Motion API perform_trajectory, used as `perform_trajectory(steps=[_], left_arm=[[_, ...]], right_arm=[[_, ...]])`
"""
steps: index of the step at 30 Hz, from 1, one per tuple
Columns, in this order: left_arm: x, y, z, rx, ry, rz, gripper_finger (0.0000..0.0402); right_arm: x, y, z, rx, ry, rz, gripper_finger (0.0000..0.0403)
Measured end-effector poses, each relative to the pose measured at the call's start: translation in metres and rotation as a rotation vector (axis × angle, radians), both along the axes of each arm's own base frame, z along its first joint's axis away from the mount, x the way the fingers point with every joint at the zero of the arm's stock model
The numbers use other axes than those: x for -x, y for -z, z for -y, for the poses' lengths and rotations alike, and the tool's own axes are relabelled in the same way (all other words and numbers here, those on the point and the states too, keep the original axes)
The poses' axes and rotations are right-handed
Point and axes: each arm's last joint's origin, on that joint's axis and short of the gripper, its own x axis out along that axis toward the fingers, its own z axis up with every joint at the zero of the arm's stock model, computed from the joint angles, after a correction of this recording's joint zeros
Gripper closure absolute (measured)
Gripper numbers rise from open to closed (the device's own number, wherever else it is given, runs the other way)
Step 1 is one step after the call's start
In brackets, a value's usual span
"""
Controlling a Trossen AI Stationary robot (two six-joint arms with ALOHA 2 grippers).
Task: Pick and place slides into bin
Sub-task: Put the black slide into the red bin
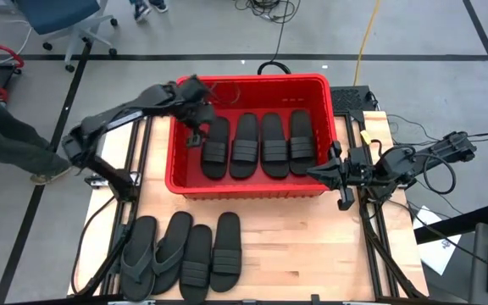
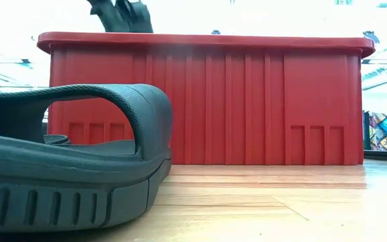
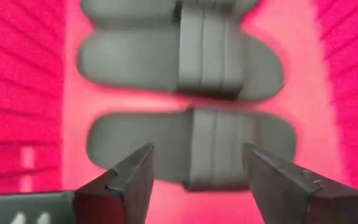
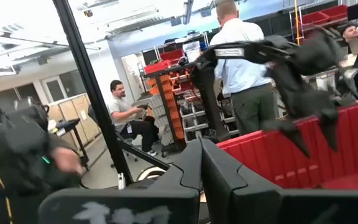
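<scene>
The red bin [image 1: 252, 85] stands at the table's far middle and holds four ribbed-strap slides side by side [image 1: 257, 144]. My left gripper [image 1: 195, 129] hangs open and empty over the bin's left part, above the leftmost slide [image 3: 191, 146], its fingers on either side of the strap without touching it. It also shows above the bin's rim in the low view [image 2: 123, 13]. Four more slides lie near the table's near edge: two thong-style [image 1: 151, 252] and two ribbed [image 1: 212, 254]. My right gripper [image 1: 339, 180] is shut and empty just right of the bin.
The bin's red wall [image 2: 207, 101] rises across the low view, with one slide [image 2: 72, 168] close in front of it. Bare wooden table [image 1: 312, 246] lies at the near right. People show in the room beyond the table [image 4: 129, 112].
</scene>
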Motion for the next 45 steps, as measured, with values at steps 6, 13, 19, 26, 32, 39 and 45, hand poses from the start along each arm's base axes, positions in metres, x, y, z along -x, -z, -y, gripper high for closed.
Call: perform_trajectory(steps=[6,13,19,26,32,39,45], left_arm=[[0.029,-0.081,0.07,-0.028,0.194,0.436,0.029],[0.071,-0.144,0.131,0.21,0.233,0.918,0.039],[0.072,-0.139,0.168,0.428,0.265,1.067,0.04],[0.041,-0.091,0.204,0.446,0.238,1.293,0.0401],[0.027,-0.045,0.219,0.488,0.174,1.26,0.0401],[0.029,-0.023,0.224,0.592,0.256,1.15,0.0401],[0.049,-0.016,0.227,0.754,0.361,0.886,0.0402]], right_arm=[[0.003,0.006,0.001,0.098,0.006,-0.065,0.0403],[0.023,0.011,0.008,0.175,-0.038,-0.144,0.0403],[0.036,0.007,0.009,0.229,-0.176,-0.107,0.0403],[0.037,0.009,0.003,0.266,-0.365,-0.102,0.0403],[0.023,0.009,-0.003,0.188,-0.415,-0.097,0.0403],[-0.025,0.022,-0.029,0.161,-0.431,-0.1,0.0403],[-0.069,0.027,-0.05,0.107,-0.348,-0.113,0.0403]])
